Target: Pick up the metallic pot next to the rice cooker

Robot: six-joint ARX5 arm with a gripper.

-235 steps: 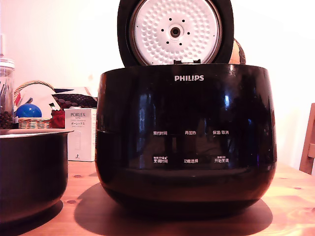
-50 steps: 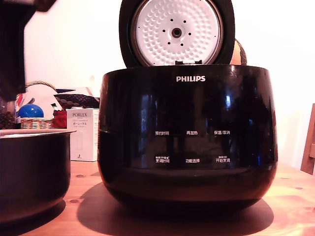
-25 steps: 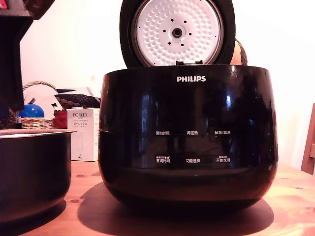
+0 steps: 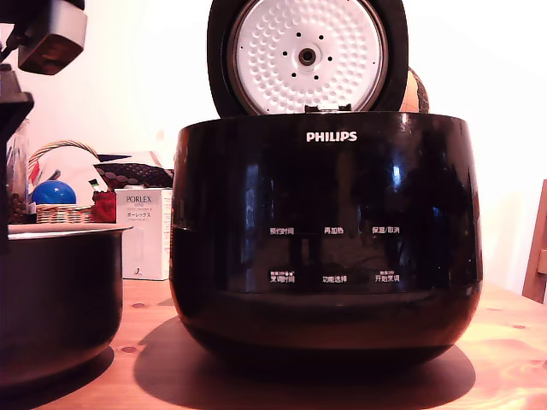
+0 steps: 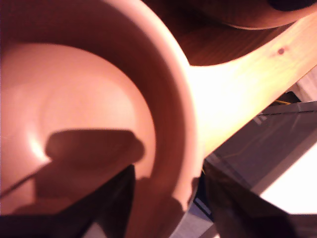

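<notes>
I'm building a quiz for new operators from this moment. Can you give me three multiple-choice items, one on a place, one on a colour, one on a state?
1. In the exterior view, where does the metallic pot stand relative to the rice cooker?
A. at its left
B. at its right
C. on top of it

2. What colour is the ball in the basket behind the pot?
A. red
B. blue
C. green

3. How is the rice cooker's lid?
A. shut
B. lying on the table
C. raised open

Answers: 1 A, the pot sits at the exterior view's left edge, beside the cooker. 2 B, a blue ball shows above the basket's rim. 3 C, the lid stands upright with its white dimpled plate facing the camera.
</notes>
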